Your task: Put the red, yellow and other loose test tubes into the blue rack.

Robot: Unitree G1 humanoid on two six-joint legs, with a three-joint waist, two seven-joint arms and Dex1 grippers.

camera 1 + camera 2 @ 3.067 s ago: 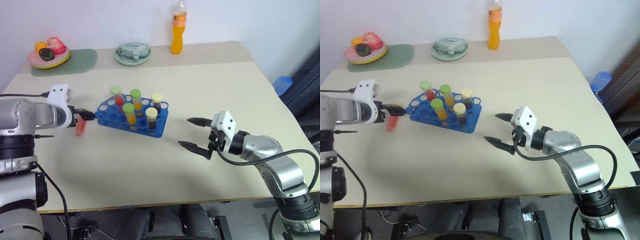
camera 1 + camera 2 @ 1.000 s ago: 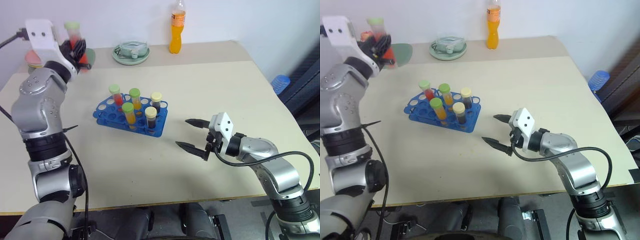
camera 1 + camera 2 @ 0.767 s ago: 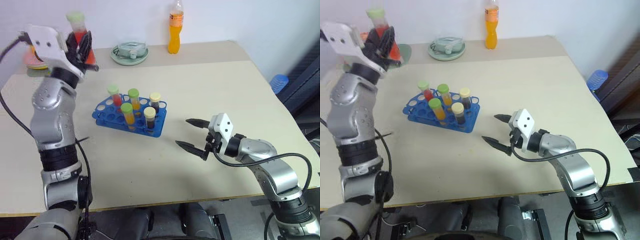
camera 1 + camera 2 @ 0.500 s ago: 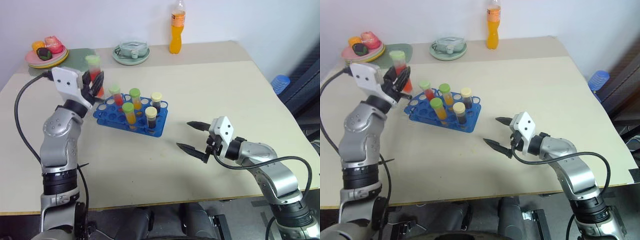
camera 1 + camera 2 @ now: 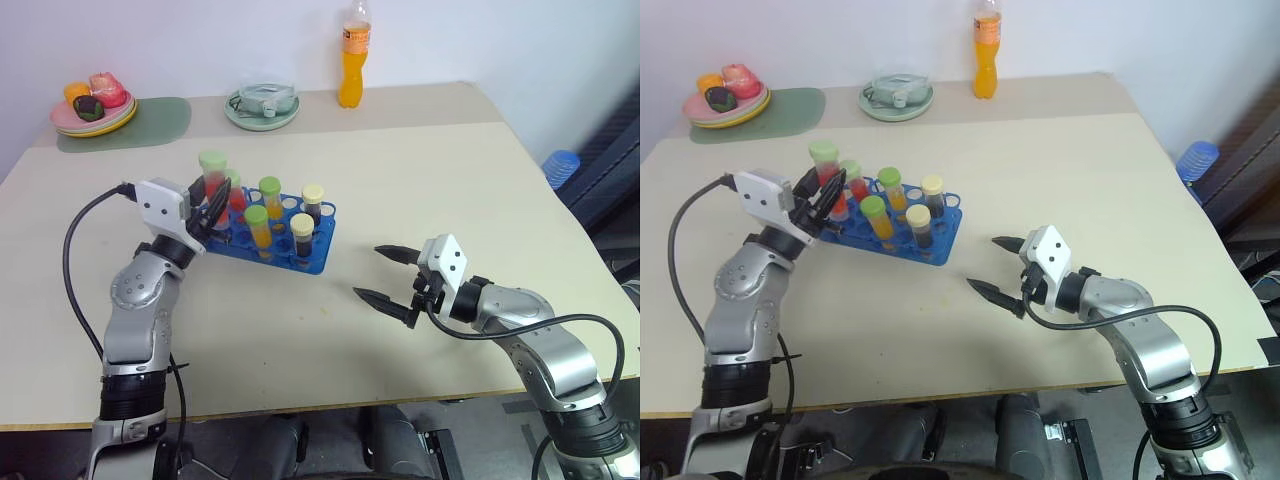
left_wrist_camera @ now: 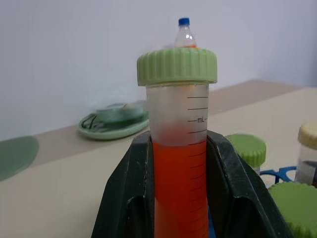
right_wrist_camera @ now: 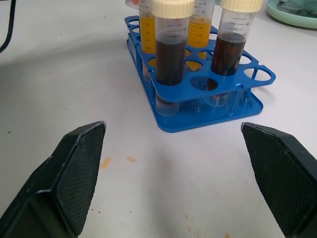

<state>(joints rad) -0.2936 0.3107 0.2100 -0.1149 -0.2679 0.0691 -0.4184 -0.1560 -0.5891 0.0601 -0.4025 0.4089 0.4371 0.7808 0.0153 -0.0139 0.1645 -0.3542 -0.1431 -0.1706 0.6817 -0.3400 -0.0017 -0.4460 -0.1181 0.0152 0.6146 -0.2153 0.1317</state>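
My left gripper (image 5: 208,203) is shut on a red test tube (image 5: 212,182) with a green cap, holding it upright over the left end of the blue rack (image 5: 316,261). In the left wrist view the black fingers (image 6: 132,198) clamp the tube (image 6: 179,148) on both sides. Several capped tubes stand in the rack: red, yellow and dark ones (image 7: 170,54). My right gripper (image 5: 368,271) hovers low over the table to the right of the rack, open and empty, pointing toward the rack (image 7: 198,121).
An orange drink bottle (image 5: 356,55), a green dish (image 5: 264,106) and a plate of food (image 5: 95,105) on a green mat (image 5: 150,125) stand along the table's far edge. A blue object (image 5: 563,168) sits beyond the right edge.
My left arm has come down from high at the back left, carrying the red tube to the rack's left end. The right gripper has stayed where it was, open.
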